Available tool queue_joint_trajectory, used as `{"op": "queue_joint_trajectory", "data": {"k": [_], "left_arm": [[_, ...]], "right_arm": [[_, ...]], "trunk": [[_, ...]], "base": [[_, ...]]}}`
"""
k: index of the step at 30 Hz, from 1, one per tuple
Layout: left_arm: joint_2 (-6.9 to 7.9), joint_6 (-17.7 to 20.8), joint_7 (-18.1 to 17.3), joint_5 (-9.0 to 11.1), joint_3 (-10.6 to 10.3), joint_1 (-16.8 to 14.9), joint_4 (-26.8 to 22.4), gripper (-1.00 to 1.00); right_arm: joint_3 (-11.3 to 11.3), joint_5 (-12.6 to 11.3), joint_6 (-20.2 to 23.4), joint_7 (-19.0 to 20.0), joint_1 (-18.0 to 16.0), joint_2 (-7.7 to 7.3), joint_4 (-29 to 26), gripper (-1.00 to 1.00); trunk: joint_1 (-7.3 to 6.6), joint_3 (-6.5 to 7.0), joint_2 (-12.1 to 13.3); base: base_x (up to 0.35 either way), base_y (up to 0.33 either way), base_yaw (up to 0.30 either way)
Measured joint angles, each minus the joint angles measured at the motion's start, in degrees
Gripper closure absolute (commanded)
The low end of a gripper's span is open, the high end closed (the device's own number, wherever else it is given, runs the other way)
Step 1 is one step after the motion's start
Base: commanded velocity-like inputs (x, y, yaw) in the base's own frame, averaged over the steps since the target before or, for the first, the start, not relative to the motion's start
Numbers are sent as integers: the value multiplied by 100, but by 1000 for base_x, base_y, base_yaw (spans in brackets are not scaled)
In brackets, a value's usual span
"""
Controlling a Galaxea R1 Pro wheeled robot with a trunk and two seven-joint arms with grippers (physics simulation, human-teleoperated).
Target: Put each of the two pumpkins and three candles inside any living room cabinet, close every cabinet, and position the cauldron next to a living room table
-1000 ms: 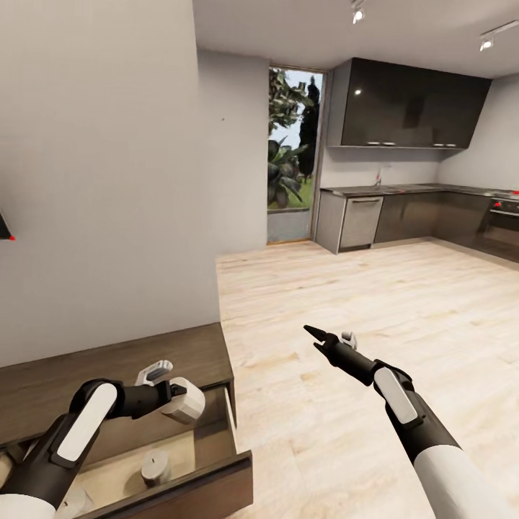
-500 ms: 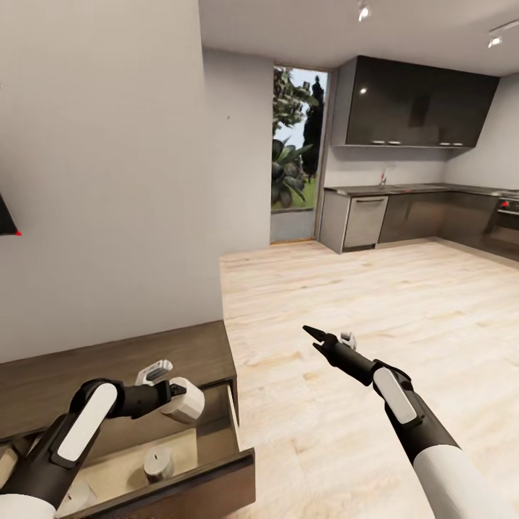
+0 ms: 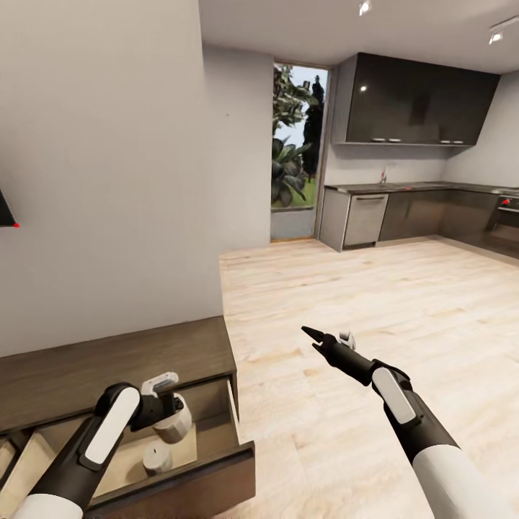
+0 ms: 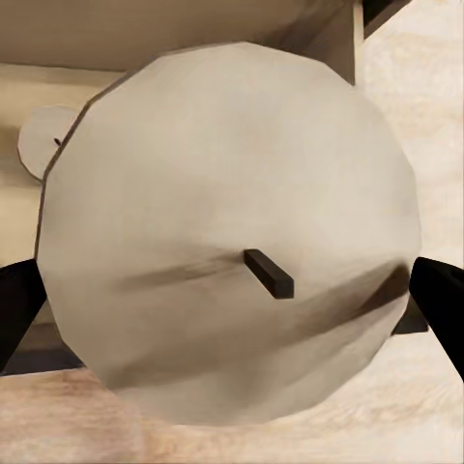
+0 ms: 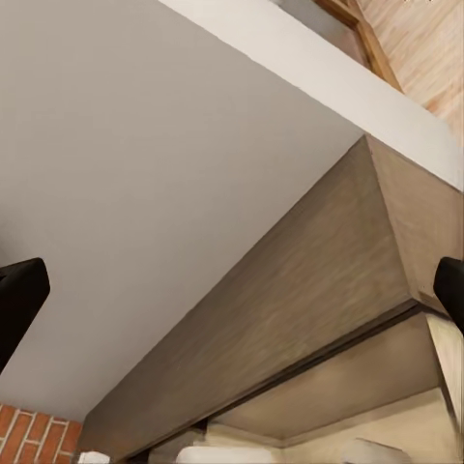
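Note:
The cabinet (image 3: 108, 360) is a low dark-brown unit against the wall at lower left, with its end drawer (image 3: 216, 450) pulled open. My left gripper (image 3: 167, 416) is above that drawer, shut on a pale candle (image 3: 174, 430). In the left wrist view this candle (image 4: 232, 232) sits large between the two dark fingertips (image 4: 14, 309), wick facing the camera. A second candle (image 3: 157, 457) stands on the drawer floor just below it, and its edge (image 4: 37, 145) shows behind the held one. My right gripper (image 3: 317, 337) hangs open over the floor, holding nothing. The right wrist view shows the cabinet (image 5: 319, 290) from the side.
A grey wall corner (image 3: 209, 180) rises behind the cabinet. Light wooden floor (image 3: 375, 303) stretches right toward a kitchen with dark grey cupboards (image 3: 418, 101), a counter (image 3: 404, 189) and a tall window (image 3: 295, 144). A dark screen corner (image 3: 6, 213) shows at the left edge.
My left arm has come down, lowering the held candle toward the open drawer. The right arm has stayed put. The camera shifted slightly.

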Motion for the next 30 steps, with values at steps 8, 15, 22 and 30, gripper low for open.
{"op": "queue_joint_trajectory", "data": {"k": [8, 15, 22, 30], "left_arm": [[-159, -360, 22, -90, -153, -6, 184, 100], [-164, -1063, 23, -93, -554, -7, 266, 100], [-157, -1310, 24, -112, -610, -9, 288, 100], [-161, -1365, 23, -93, -622, -9, 289, 100]], "right_arm": [[226, 570, -24, -292, 0, -1, -131, -100], [291, 1155, 21, -2197, 1, 23, -1162, -100], [412, 1234, 23, -2884, 1, 27, -1487, -100], [430, 1238, 26, -2910, 1, 33, -1488, -100]], "trunk": [[176, -144, -321], [329, -269, -602], [483, -395, -882], [572, -467, -1044]], "base": [[0, 0, 0], [0, 0, 0], [0, 0, 0], [0, 0, 0]]}}
